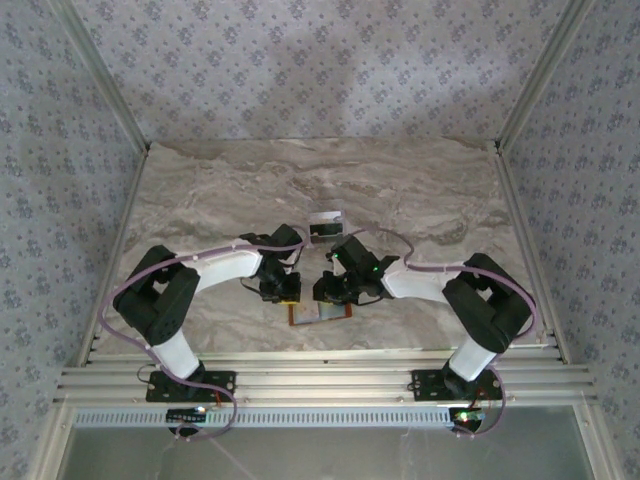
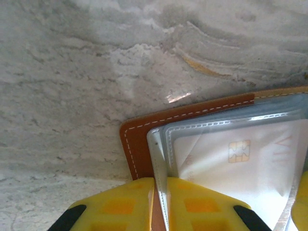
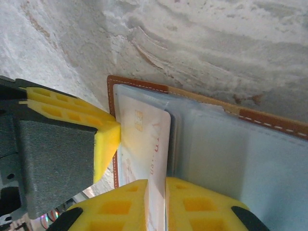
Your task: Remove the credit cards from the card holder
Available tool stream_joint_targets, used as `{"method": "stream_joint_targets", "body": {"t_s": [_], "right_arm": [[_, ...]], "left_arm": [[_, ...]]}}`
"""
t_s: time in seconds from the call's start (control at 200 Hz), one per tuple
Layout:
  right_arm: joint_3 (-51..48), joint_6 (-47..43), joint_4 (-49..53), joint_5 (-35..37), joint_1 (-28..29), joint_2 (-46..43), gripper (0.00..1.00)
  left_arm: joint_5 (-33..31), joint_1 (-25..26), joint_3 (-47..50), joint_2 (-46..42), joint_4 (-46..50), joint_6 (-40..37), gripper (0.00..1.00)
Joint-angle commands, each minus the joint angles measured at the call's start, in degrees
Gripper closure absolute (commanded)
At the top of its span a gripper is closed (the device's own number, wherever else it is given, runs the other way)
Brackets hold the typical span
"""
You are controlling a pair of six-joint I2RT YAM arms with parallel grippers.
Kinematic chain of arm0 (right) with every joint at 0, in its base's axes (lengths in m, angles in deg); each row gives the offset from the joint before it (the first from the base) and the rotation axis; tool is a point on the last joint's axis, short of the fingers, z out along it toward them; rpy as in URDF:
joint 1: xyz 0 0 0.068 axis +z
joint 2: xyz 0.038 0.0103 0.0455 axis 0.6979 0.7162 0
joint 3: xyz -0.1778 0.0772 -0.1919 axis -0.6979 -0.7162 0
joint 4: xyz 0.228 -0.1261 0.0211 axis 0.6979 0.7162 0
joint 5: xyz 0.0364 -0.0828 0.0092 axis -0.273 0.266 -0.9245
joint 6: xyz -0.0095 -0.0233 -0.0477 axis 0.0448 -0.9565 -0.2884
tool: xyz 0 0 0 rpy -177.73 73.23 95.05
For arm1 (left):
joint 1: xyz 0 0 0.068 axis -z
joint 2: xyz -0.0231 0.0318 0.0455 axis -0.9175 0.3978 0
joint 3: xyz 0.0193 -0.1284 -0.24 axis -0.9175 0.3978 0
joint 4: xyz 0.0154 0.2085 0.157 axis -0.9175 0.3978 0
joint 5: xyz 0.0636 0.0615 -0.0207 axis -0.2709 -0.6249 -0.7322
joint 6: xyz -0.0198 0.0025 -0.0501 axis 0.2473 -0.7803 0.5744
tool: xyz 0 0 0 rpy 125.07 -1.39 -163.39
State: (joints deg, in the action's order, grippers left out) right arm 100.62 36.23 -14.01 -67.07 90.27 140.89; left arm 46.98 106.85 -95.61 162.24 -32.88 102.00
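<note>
The orange-brown card holder (image 1: 320,312) lies open on the marble table between both grippers. In the left wrist view my left gripper (image 2: 160,202) is part open around the edge of a clear sleeve of the card holder (image 2: 139,139), and a whitish-pink credit card (image 2: 240,163) with a gold chip sits in the sleeve beside it. In the right wrist view my right gripper (image 3: 156,204) is part open around that whitish-pink credit card (image 3: 147,139), which stands up from the card holder (image 3: 269,120). A dark edge shows just behind this card. The left gripper's yellow finger (image 3: 72,115) presses at the holder's left edge.
A small clear rack (image 1: 325,228) with something dark in it stands just behind the grippers. The marble table (image 1: 220,190) stretches far to the back and sides. Patterned walls enclose it, and a metal rail (image 1: 320,380) runs along the near edge.
</note>
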Motion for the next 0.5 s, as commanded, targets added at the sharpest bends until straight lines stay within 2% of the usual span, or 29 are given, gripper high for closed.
{"method": "stream_joint_targets", "body": {"t_s": [0.0,0.29,0.495], "right_arm": [[-1.14,3.13,-8.02,-4.43,-0.09,-0.19,0.82],[-2.86,5.12,-14.1,-6.74,0.01,2.89,0.84],[-3.49,5.28,-14.79,-6.54,-0.13,3.46,0.85]], "left_arm": [[-5.01,0.08,0.67,2.87,3.04,-0.92,0.84],[-4.92,0.11,0.58,2.79,3.26,-0.82,0.84],[-5.16,0.06,0.66,2.66,3.49,-0.65,0.84]]}}
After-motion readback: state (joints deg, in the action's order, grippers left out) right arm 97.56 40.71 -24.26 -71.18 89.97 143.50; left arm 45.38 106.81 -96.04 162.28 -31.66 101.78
